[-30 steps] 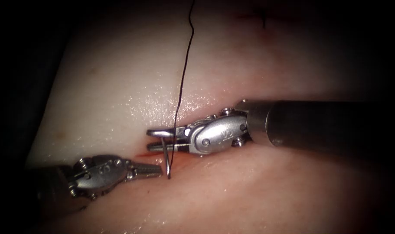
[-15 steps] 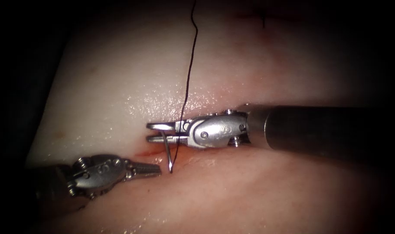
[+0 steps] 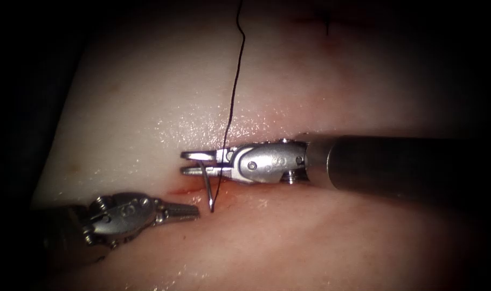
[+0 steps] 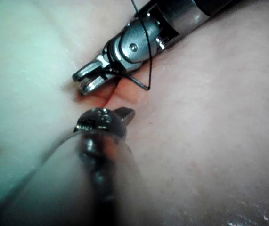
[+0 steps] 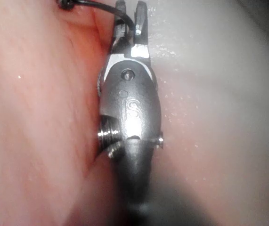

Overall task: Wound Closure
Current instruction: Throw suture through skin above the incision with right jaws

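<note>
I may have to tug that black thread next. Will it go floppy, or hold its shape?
Probably floppy: the thread bends gently over the tissue. Probably light, thin beside the needle in the right hand. Possibly slippery: the tissue glistens. The left hand holds nothing.

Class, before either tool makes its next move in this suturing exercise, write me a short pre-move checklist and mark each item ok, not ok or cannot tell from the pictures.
1. Right hand grips the needle: ok, jaws shut on its upper part.
2. Needle's lower end is free of the tissue: cannot tell; it sits at the surface by the cut.
3. Thread runs untangled: ok, one strand leading up and away.
4. Left hand holds nothing: ok, jaws shut, just left of the needle.
5. The hands are apart: ok.
</note>
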Robot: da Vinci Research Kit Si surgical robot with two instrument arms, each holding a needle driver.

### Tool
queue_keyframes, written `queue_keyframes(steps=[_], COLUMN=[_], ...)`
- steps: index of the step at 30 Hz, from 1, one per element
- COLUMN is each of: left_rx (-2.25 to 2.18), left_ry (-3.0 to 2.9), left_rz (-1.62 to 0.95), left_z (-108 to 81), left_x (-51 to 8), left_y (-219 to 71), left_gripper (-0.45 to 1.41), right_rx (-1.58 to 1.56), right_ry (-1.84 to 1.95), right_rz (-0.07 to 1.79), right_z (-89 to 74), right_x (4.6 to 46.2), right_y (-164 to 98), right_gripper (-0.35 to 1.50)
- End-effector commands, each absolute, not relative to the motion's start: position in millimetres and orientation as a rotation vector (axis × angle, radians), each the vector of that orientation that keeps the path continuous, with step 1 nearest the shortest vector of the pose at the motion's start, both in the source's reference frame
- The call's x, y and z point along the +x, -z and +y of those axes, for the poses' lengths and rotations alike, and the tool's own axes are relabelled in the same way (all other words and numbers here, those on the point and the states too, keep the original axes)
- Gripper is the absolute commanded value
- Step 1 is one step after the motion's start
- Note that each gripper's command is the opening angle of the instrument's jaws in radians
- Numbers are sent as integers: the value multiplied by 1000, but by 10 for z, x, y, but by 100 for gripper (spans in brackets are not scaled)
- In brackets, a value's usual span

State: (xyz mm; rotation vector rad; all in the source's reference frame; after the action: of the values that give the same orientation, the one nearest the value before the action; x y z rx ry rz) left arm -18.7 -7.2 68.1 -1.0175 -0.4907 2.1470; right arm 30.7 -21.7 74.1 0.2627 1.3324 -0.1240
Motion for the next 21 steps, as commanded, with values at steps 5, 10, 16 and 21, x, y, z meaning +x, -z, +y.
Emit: queue_keyframes(steps=[5,10,16,21], left_rx=[-1020,-1020,-1021,-1021], left_ry=[-2148,-2148,-2149,-2149], left_rz=[-491,-491,-490,-491], left_z=[-72,-72,-74,-74], left_x=[-192,-191,-190,-190], left_y=[-687,-687,-687,-687], left_gripper=[-45,-45,-45,-45], right_rx=[318,350,388,417], right_ry=[98,88,84,-24], right_rz=[1288,1264,1248,1278], right_z=[-229,-234,-243,-224], right_x=[314,314,310,312], right_y=[-756,-760,-771,-755], right_gripper=[-35,-35,-35,-35])
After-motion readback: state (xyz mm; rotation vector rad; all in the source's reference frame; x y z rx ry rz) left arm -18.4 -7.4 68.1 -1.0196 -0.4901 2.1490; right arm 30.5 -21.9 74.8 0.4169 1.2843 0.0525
